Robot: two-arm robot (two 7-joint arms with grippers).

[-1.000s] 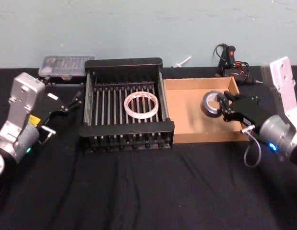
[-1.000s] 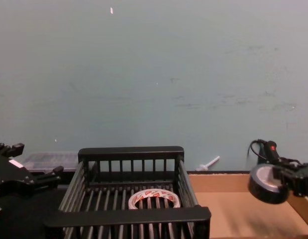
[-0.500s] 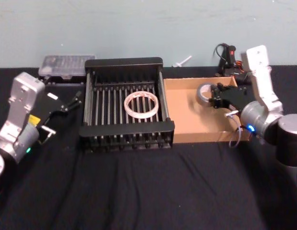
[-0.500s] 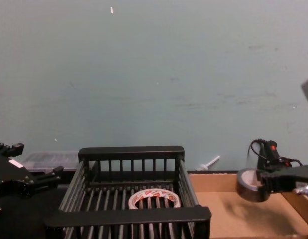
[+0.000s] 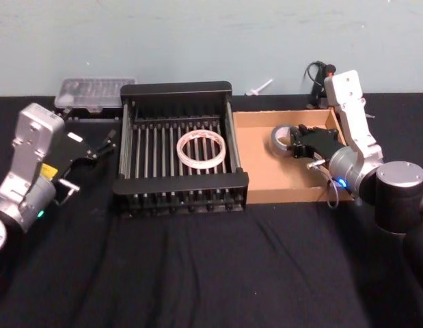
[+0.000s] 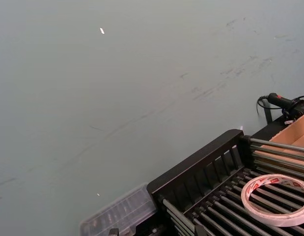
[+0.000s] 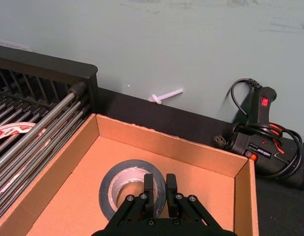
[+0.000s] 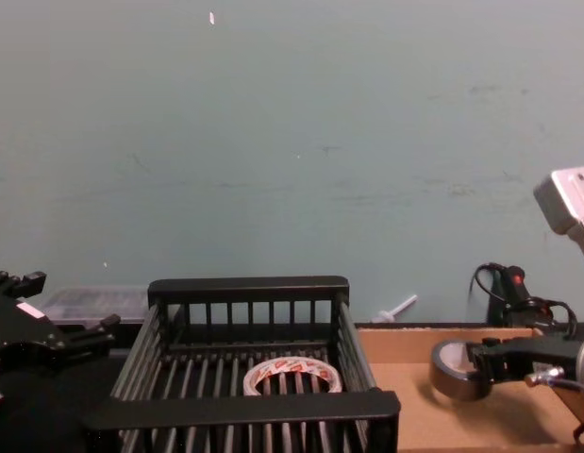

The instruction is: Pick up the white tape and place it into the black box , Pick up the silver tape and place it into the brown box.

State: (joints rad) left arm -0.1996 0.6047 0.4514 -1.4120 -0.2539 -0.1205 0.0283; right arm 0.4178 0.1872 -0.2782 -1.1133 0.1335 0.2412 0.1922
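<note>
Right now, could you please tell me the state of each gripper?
Left gripper: open, empty, beside the black box.
Right gripper: shut on the silver tape, over the brown box.

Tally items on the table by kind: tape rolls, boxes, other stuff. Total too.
Tape rolls: 2, white tape, silver tape
Boxes: 2, black box, brown box
Clear plastic case: 1
Glue gun: 1
White peg: 1
Total: 7
</note>
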